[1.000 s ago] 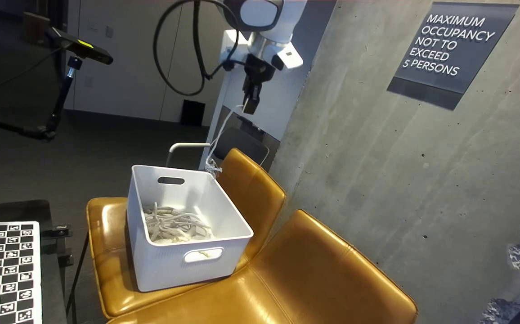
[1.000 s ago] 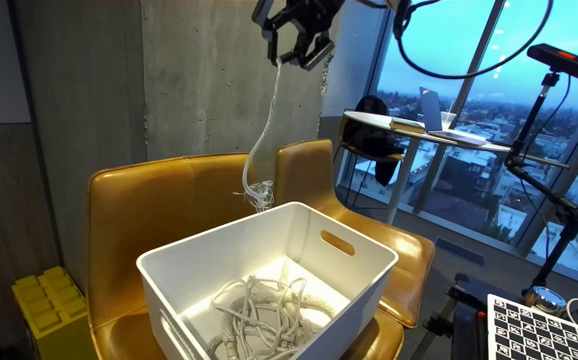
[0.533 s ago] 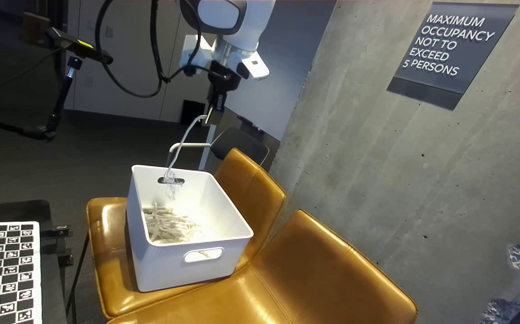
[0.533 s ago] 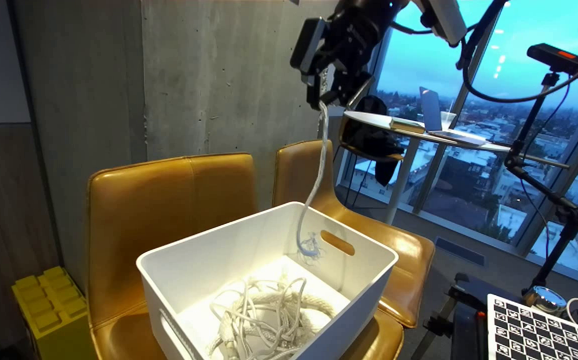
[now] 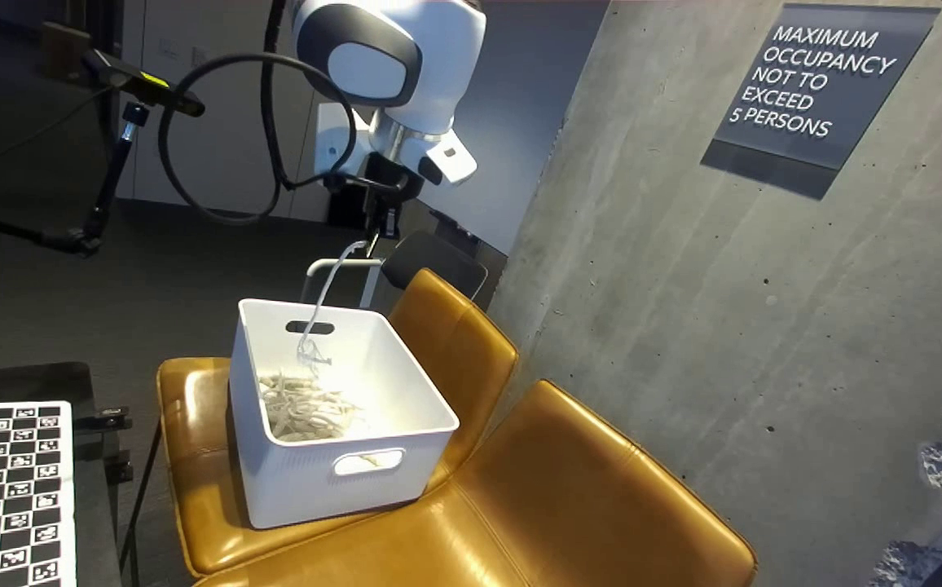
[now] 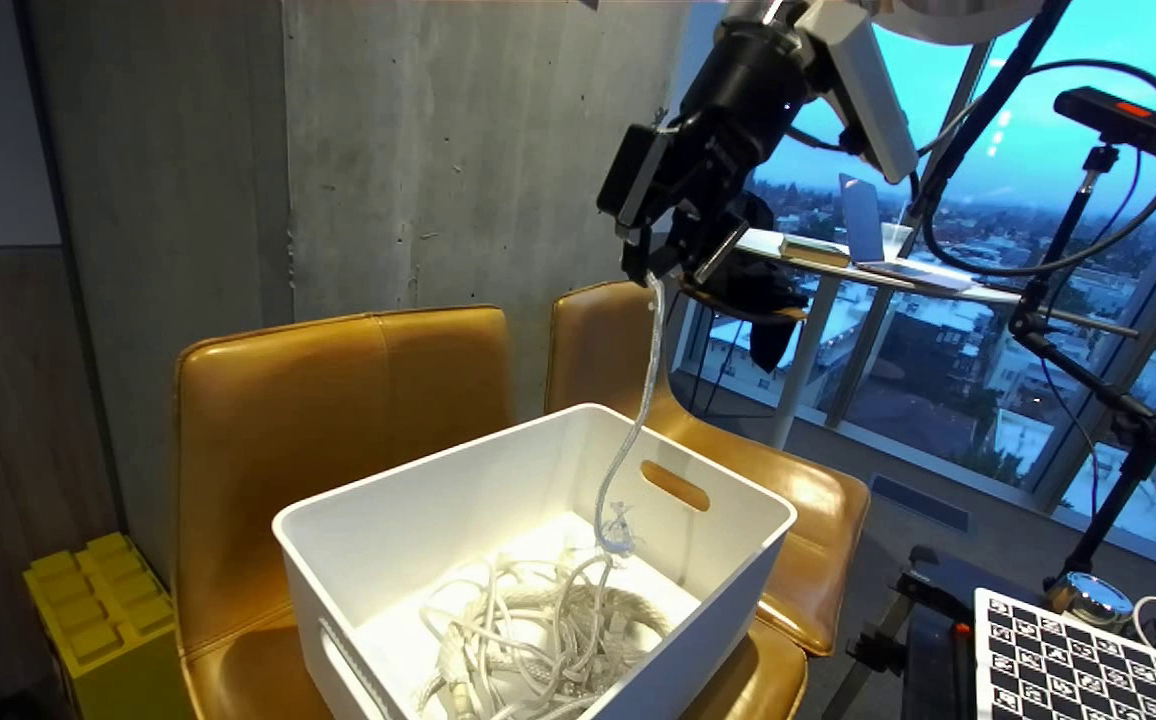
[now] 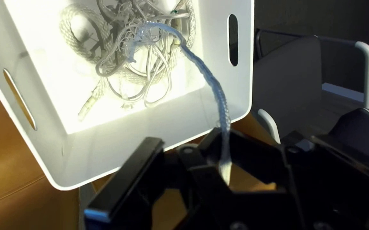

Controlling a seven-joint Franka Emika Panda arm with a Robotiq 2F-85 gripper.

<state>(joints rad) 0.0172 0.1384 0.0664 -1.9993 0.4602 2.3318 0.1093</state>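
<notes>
Bringing the arm [image 5: 438, 65] lower since a second ago, near a brown chair [image 6: 338, 400] bearing a white bin [image 6: 418, 530] with a rope heap [image 6: 578, 645] inside; clamping the fingers [image 6: 635, 262] on a pale rope [image 6: 650, 380]; dangling its frayed end [image 6: 616, 543] over the heap, perhaps inside the bin, hard to judge.

In both exterior views the arm [image 5: 406, 57] hangs from the top edge, its wrist [image 5: 396, 134] angled down, the tool [image 6: 654, 268] tilted downward, fingertips [image 7: 245, 145] pinched together.
</notes>
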